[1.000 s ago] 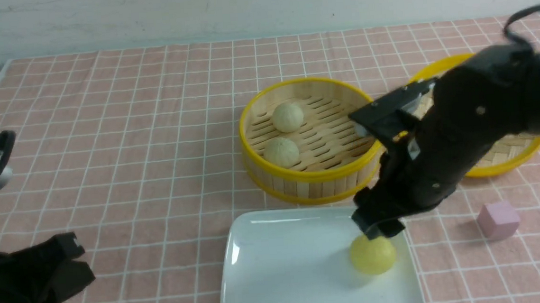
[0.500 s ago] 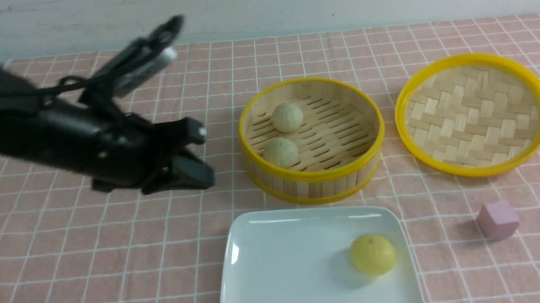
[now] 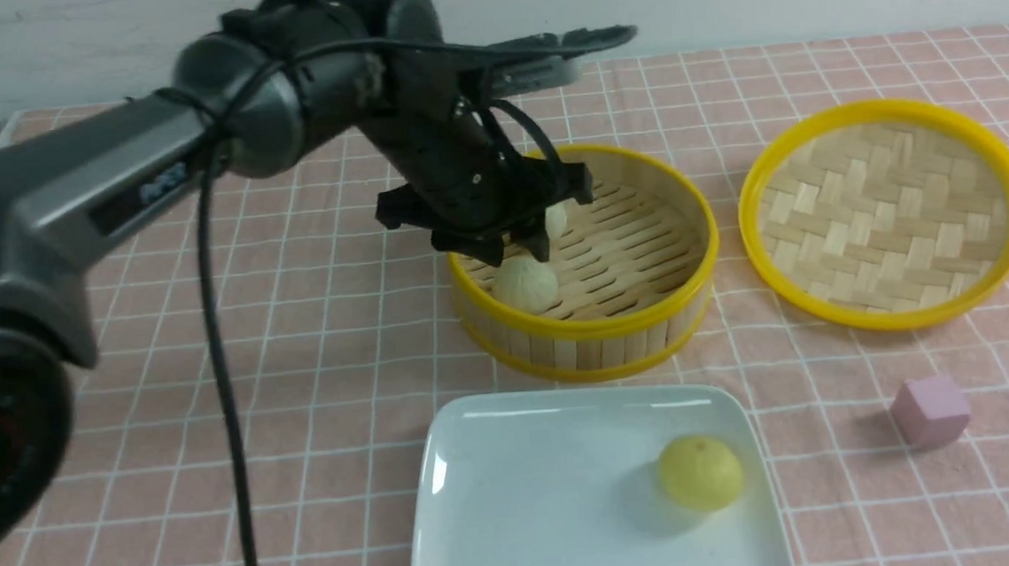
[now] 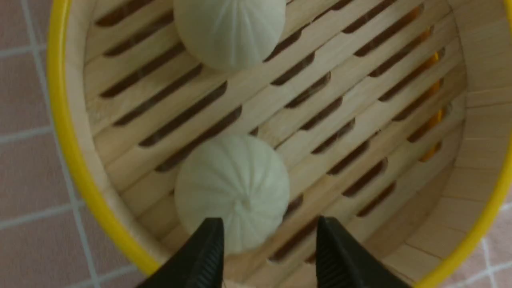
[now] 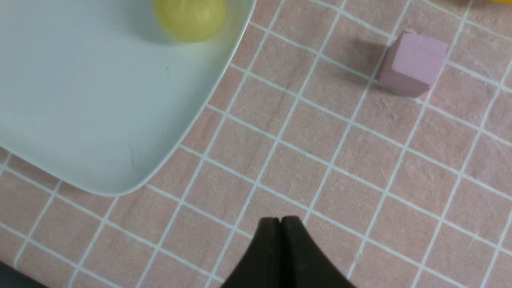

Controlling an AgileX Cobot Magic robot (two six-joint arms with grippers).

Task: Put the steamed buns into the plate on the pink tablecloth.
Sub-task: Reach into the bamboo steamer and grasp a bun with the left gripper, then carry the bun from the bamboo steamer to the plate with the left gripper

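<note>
Two pale steamed buns sit in the bamboo steamer basket (image 3: 592, 330). One bun (image 3: 524, 283) lies near its front wall, and the other (image 3: 559, 219) is partly hidden behind my left gripper (image 3: 515, 245). That gripper hangs open inside the basket. In the left wrist view a pale bun (image 4: 232, 192) lies just beyond the left gripper (image 4: 270, 234), nearer one finger and not pinched. A second bun (image 4: 230, 32) lies farther off. A yellow bun (image 3: 700, 472) rests on the white plate (image 3: 529, 512) on the pink tablecloth (image 3: 213, 428). My right gripper (image 5: 281, 219) is shut and empty above the cloth.
The woven bamboo lid (image 3: 886, 212) lies upside down to the right of the basket. A small pink cube (image 3: 931, 411) stands right of the plate, also seen as the cube (image 5: 414, 62) in the right wrist view. The left arm and its cable cross the table's left half.
The right arm has left the yellow bun on the plate and pulled back to the lower right. The left arm has swung from the lower left to over the basket.
</note>
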